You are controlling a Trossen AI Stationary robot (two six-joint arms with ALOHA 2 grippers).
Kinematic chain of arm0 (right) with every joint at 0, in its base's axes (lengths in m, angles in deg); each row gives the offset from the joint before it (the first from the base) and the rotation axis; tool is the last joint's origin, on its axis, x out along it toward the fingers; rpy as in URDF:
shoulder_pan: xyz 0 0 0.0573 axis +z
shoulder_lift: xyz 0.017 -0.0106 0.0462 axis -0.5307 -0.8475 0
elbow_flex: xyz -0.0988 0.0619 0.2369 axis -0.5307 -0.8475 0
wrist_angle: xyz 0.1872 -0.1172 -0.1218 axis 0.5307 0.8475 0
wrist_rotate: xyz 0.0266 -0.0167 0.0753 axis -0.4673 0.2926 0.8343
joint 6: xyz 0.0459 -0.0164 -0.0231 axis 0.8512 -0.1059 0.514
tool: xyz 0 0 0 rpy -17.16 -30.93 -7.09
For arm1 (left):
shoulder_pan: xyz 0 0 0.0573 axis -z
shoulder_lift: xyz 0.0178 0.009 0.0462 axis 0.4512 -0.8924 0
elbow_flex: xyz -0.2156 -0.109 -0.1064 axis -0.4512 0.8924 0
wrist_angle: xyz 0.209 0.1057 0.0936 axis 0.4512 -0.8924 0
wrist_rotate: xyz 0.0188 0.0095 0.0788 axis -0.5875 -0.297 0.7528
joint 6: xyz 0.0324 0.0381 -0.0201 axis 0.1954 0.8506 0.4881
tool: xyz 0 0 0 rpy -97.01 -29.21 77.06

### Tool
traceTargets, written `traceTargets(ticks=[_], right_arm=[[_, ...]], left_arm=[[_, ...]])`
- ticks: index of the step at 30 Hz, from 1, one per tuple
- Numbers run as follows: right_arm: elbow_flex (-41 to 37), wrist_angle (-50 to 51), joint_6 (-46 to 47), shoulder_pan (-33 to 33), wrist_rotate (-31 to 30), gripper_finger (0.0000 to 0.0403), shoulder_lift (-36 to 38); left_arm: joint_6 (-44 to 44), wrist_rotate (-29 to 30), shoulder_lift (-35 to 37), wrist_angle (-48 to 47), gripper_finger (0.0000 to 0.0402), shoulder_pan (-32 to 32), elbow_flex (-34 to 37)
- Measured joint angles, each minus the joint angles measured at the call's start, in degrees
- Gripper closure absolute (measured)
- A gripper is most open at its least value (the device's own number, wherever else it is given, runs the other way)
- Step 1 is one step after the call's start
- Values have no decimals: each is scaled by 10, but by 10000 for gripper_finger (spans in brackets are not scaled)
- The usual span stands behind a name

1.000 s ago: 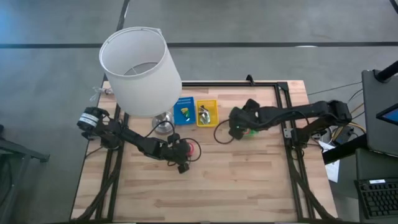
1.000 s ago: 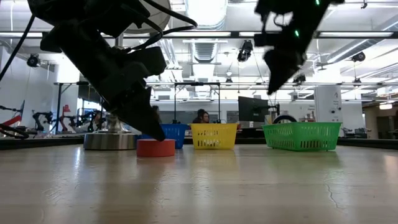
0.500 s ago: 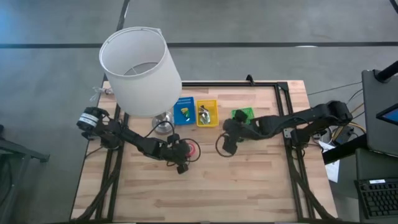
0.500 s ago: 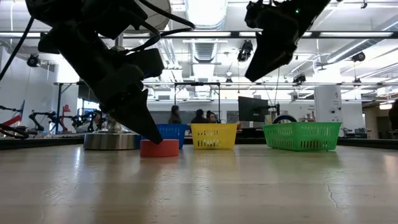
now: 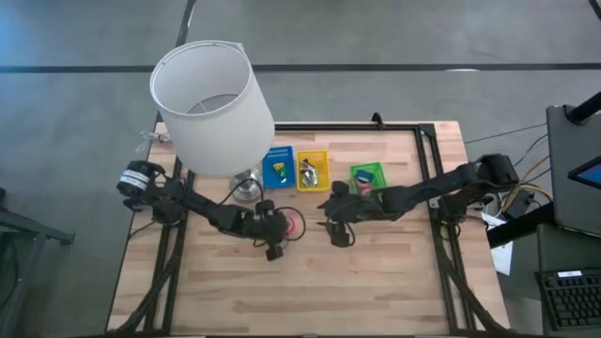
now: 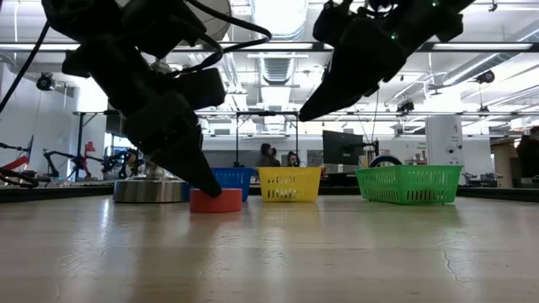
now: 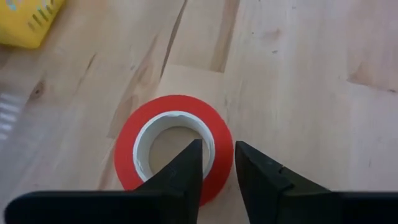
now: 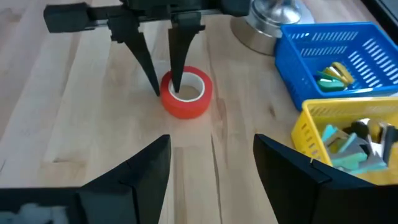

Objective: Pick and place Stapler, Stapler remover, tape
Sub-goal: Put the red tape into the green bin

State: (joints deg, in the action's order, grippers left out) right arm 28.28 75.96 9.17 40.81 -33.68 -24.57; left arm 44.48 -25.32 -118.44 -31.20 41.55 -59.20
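Straddling the tape (image 7: 173, 147) wall, left hand (image 7: 217, 163); right hand (image 8: 211, 163) spread.

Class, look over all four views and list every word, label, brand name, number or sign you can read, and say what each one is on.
None can be read in any view.
The tape: plain red roll, pale core, no print showing.
The blue, yellow and green baskets: no labels showing.
Room behind the table in the low view: any signs are too small and blurred to read.

One tape roll (image 8: 186, 93), three baskets: blue (image 8: 336, 53), yellow (image 8: 348, 146), green (image 5: 367, 176).
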Motion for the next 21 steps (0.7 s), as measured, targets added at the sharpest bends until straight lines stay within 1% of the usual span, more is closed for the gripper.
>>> traceTargets(ticks=[6,11,14,17,19,21], right_arm=[[23,-2,-7,0,1,179,-26],[39,-6,-41,0,12,179,-38],[45,-14,-59,0,46,179,-50],[44,-20,-83,0,102,179,-68],[44,-26,-96,0,139,179,-82],[44,-37,-112,3,156,179,-101]], left_arm=[[28,-23,0,6,330,-12,0],[41,-68,-3,14,334,-30,0],[45,-76,-11,21,334,-32,-1],[45,-81,-13,34,334,-30,-1],[50,-96,-15,61,335,-28,0],[63,-119,-16,97,335,-26,1]])
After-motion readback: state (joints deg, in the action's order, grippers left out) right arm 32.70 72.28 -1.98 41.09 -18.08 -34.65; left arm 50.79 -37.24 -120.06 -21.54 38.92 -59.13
